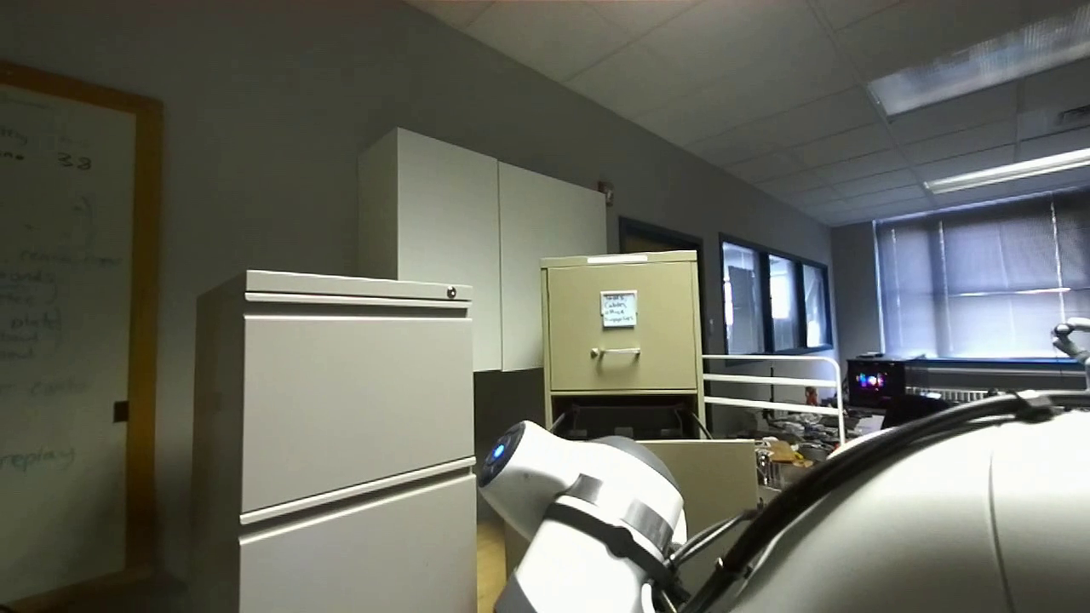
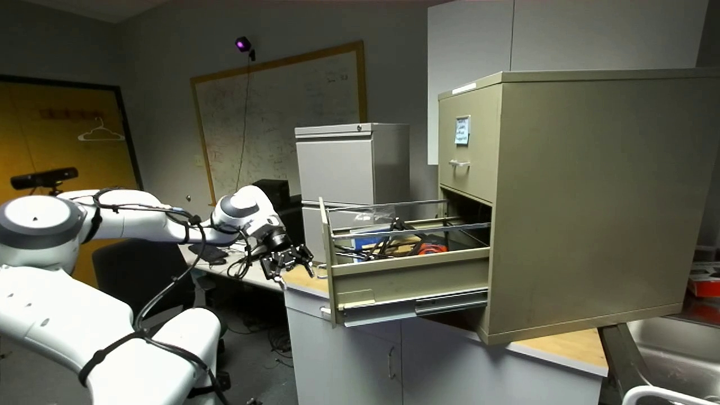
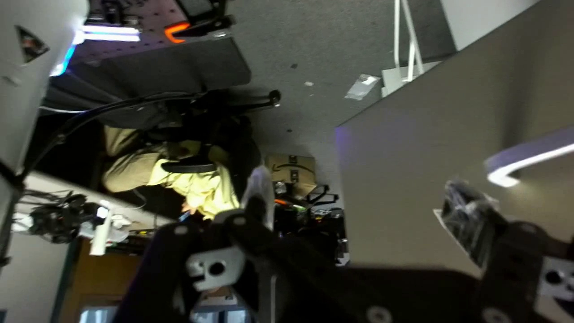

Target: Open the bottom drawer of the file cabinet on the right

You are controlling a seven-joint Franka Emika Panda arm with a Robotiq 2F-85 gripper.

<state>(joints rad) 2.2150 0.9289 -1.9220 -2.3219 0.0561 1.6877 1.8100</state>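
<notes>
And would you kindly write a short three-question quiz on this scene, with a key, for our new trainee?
1. True or false: the bottom drawer of the tan file cabinet is pulled out.
2. Which is fixed to the top drawer front? A) a coat hanger; B) a paper label; C) a padlock.
3. Fill the gap: in the wrist view the jaws stand ____, not gripping the drawer pull.

Key: 1 true, with a red-orange item showing inside; 2 B; 3 open.
</notes>
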